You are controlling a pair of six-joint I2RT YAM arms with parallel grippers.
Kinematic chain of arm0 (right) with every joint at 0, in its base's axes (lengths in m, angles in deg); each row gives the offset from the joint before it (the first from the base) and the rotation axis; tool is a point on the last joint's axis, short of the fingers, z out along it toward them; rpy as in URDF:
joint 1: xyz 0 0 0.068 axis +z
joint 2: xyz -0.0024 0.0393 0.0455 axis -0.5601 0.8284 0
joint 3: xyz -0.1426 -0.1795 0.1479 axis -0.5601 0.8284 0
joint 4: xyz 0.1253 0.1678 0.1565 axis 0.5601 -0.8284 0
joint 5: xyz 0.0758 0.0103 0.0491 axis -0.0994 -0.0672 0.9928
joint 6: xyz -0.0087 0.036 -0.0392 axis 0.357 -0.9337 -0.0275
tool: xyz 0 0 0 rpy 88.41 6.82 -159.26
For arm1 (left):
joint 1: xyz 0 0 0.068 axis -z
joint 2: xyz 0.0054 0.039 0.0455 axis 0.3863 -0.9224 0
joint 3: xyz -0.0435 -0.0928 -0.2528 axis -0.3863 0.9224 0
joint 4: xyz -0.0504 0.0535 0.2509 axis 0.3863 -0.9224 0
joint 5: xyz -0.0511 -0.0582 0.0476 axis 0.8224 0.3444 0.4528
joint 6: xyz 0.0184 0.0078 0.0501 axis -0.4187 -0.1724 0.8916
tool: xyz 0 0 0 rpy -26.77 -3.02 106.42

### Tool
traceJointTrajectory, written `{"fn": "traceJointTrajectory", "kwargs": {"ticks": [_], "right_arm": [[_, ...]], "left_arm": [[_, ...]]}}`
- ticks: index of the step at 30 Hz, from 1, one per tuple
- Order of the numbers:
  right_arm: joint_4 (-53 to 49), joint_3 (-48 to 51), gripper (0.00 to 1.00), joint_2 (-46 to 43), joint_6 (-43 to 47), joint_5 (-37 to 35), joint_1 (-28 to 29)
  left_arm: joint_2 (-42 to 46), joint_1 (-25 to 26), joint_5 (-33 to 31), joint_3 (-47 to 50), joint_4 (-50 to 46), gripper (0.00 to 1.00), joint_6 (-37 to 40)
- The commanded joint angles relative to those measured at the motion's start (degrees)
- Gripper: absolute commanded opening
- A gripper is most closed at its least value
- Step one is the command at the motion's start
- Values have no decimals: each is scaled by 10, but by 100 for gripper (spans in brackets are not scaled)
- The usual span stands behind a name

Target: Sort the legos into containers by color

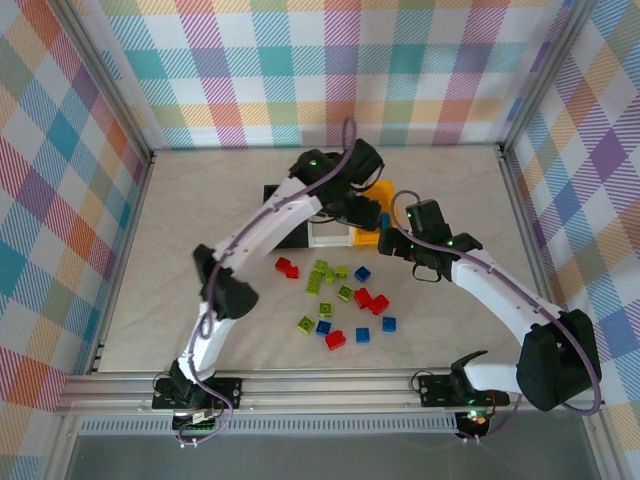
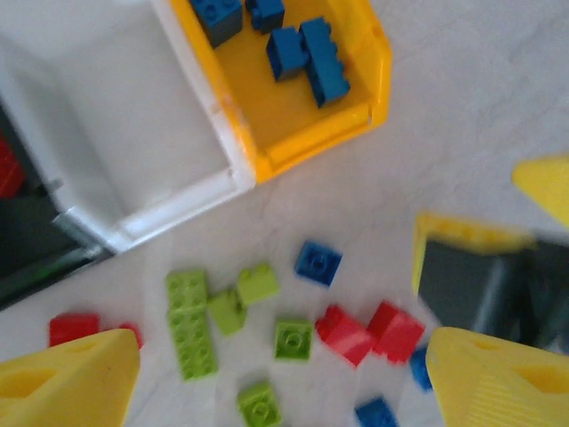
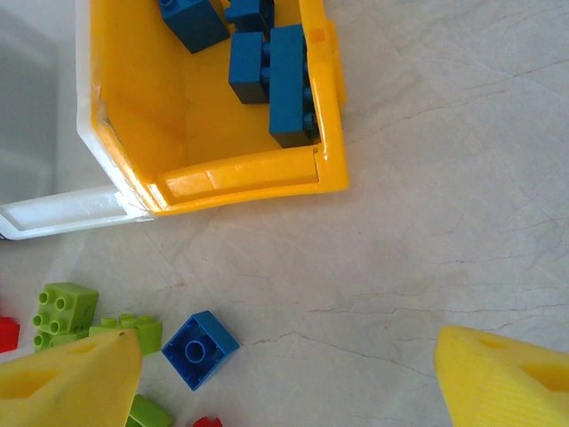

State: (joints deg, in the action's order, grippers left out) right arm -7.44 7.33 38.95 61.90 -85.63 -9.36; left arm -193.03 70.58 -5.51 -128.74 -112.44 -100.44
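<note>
One blue brick (image 3: 200,349) lies flat on the desk (image 3: 427,231), just outside the near wall of the yellow bin (image 3: 249,178), left of centre under the right pincer (image 3: 284,356), which stands spread and empty; that arm seems nearer.

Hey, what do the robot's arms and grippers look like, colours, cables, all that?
Both the left arm and right arm have white links, black joint housings and a purple cable looping alongside, with small green lights near the wrists. The left gripper and right gripper each carry two yellow, wedge-shaped fingers.
</note>
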Motion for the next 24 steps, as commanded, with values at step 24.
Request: {"fn": "traceJointTrajectory", "kwargs": {"ticks": [24], "right_arm": [[20,6,86,26,-4,16,-4]], "left_arm": [[381,22,159,875,433,87,-115]]}}
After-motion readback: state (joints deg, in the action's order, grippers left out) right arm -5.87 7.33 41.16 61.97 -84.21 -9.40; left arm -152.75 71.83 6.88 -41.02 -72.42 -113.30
